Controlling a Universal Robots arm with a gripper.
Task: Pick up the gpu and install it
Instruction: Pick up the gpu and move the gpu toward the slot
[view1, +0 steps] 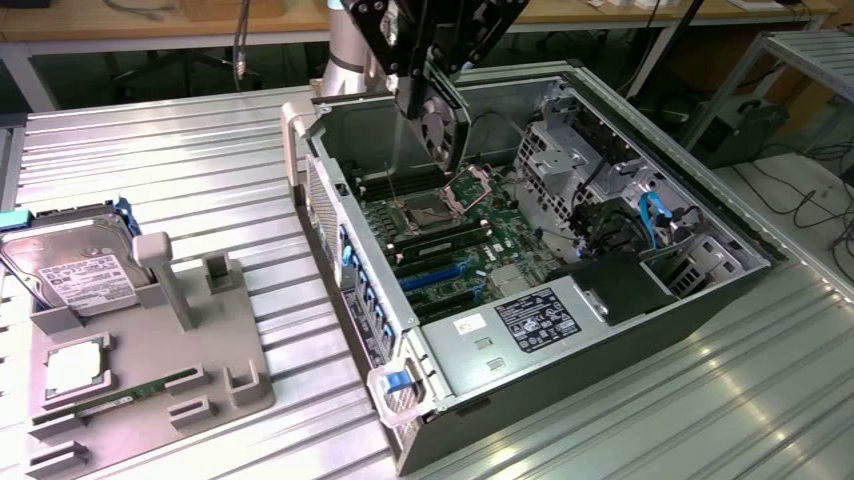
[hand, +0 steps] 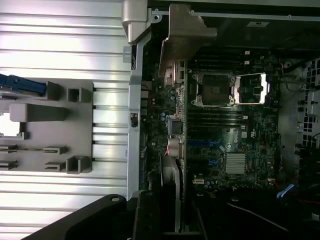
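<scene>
The gpu (view1: 441, 135) hangs on edge above the open computer case (view1: 327, 210), over the rear part of the motherboard (view1: 461, 235) near the processor socket. My gripper (view1: 430, 95) reaches down from the top of the exterior view and is shut on the card's upper edge. In the wrist view the gpu (hand: 179, 125) shows edge-on, with its pale metal bracket (hand: 186, 35) at the far end and its round fan close to my gripper (hand: 175, 220). The blue expansion slots (hand: 205, 145) lie on the board beside the card, apart from it.
A grey parts fixture (view1: 200, 340) sits on the ribbed metal table at the exterior view's left. It carries a silver hard drive (view1: 74, 270), a processor (view1: 76, 368) and a green memory stick (view1: 127, 395). Drive cages, cables and a silver-grey power supply (view1: 627, 285) crowd the case's right side.
</scene>
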